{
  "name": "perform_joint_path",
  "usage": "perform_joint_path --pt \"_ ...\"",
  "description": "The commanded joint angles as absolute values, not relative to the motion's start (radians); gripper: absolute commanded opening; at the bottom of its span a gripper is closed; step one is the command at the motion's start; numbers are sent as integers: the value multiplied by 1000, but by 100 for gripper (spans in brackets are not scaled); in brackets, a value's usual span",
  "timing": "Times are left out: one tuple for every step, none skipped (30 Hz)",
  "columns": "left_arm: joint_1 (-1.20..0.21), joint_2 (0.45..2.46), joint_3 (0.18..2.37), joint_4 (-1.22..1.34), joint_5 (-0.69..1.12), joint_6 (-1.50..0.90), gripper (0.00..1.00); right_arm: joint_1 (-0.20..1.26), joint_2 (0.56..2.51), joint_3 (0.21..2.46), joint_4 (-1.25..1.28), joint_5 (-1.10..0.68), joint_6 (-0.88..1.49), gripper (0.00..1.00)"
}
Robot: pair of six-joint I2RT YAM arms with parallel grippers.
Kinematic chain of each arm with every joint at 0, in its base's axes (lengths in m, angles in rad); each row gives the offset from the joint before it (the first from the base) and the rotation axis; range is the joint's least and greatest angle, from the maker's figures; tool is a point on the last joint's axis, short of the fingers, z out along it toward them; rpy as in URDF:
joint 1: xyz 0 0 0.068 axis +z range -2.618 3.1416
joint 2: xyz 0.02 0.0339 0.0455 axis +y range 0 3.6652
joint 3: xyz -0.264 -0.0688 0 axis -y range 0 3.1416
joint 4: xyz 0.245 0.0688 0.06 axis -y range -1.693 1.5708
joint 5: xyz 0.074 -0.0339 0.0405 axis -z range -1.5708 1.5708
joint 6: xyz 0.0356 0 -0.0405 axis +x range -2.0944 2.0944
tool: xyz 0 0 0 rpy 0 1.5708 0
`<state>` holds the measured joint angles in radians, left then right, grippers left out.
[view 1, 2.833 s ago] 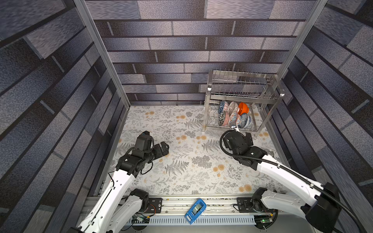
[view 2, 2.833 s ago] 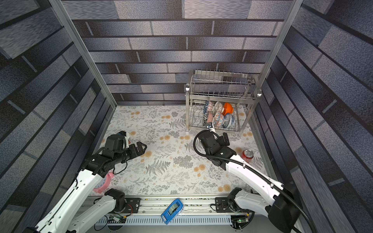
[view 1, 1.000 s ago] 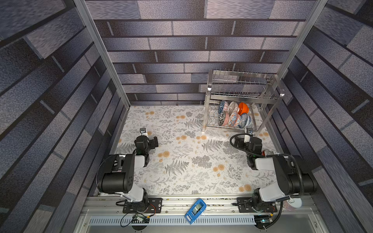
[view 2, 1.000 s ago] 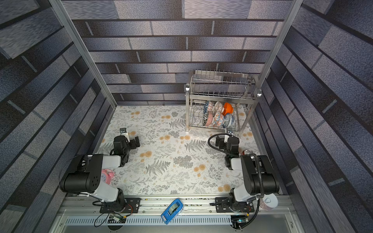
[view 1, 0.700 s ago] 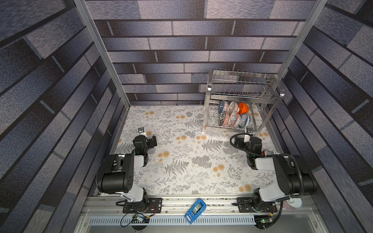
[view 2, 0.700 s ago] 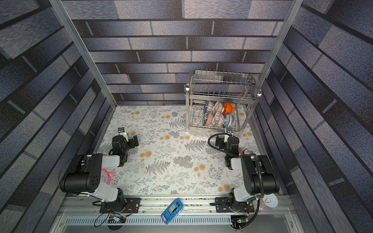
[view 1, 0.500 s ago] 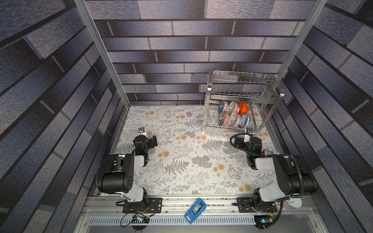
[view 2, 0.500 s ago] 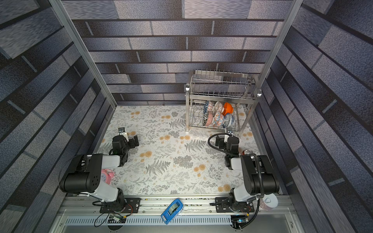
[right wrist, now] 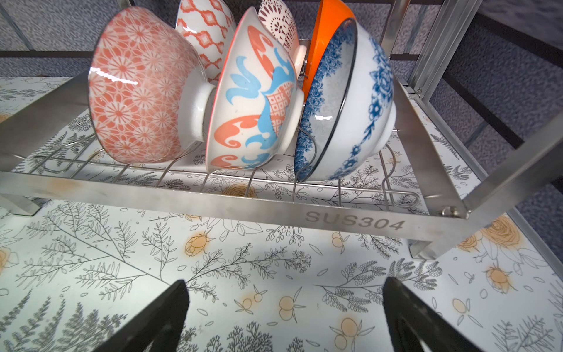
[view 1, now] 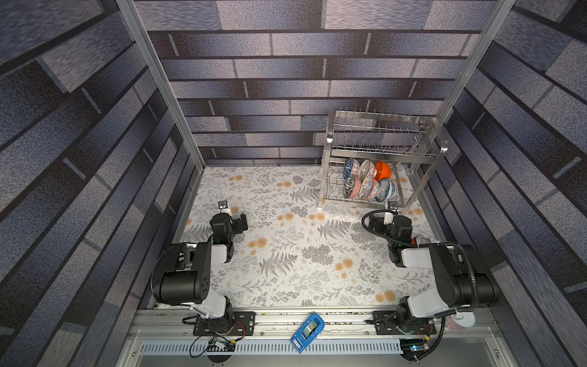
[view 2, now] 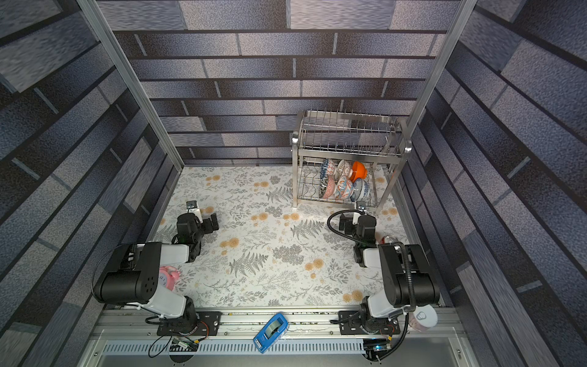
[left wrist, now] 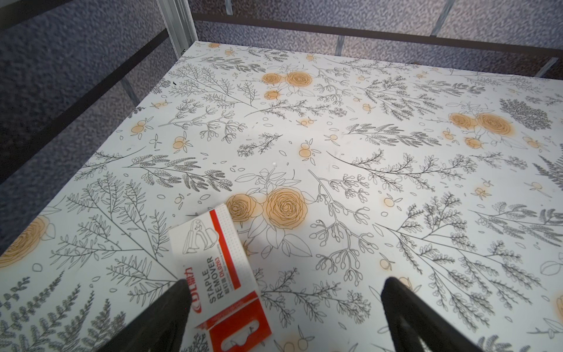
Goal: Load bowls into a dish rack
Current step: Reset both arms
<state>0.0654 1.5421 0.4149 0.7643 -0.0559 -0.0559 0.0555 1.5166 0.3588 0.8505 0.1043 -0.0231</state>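
Dark blue-grey brick-pattern walls on 3 sides, 2 aluminium posts, white floral table surface

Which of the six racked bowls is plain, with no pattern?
The orange bowl, in the back row on the lower tier of the dish rack, behind the blue-and-white floral bowl. It is solid-coloured; the other five are patterned.

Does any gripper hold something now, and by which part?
Nothing is held. The left gripper and the right gripper are open and empty; the bowls sit in the dish rack.
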Motion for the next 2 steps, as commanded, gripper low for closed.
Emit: perform_joint_path --pt "64 1540 433 787 -57 -62 100 53 1524 380 853 113 -10 100" --pt "63 1540 433 787 -58 -61 100 54 1524 378 854 113 -10 100"
